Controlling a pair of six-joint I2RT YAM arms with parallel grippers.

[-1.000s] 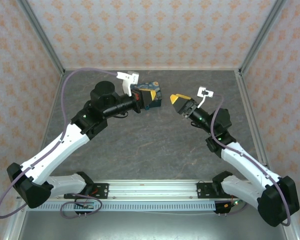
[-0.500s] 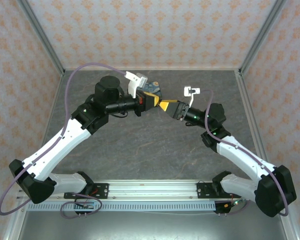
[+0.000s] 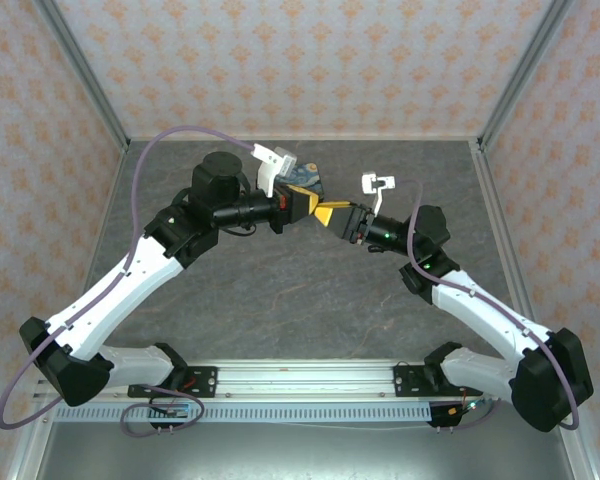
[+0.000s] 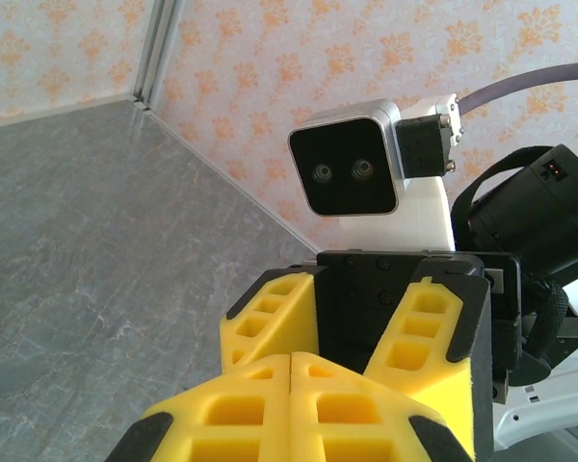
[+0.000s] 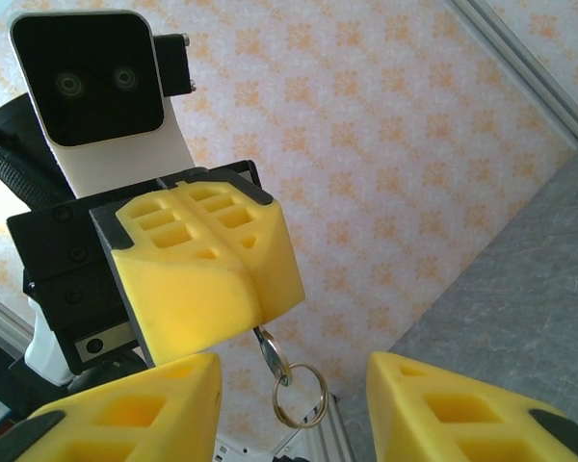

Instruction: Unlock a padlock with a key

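Note:
In the right wrist view my left gripper (image 5: 207, 265) is shut on the key (image 5: 273, 353), whose bow and ring (image 5: 301, 395) hang out below its yellow pads. My right gripper (image 5: 289, 409) is open, one finger on each side of the ring, touching neither key nor ring. From above, the left gripper (image 3: 302, 205) and right gripper (image 3: 328, 215) meet tip to tip above the table's back middle. In the left wrist view the left gripper (image 4: 291, 385) has its pads pressed together, with the right gripper's fingers (image 4: 270, 318) just beyond. The padlock is hidden.
A blue-and-yellow printed tin (image 3: 305, 180) lies on the grey table (image 3: 310, 300) just behind the two grippers. Patterned walls (image 3: 300, 60) close in the back and both sides. The right wrist's camera (image 4: 352, 173) faces the left one at close range.
My right gripper has swung left until it meets the left gripper, and its jaws have narrowed around the hanging key. The left arm shifted slightly right early on and has since held still.

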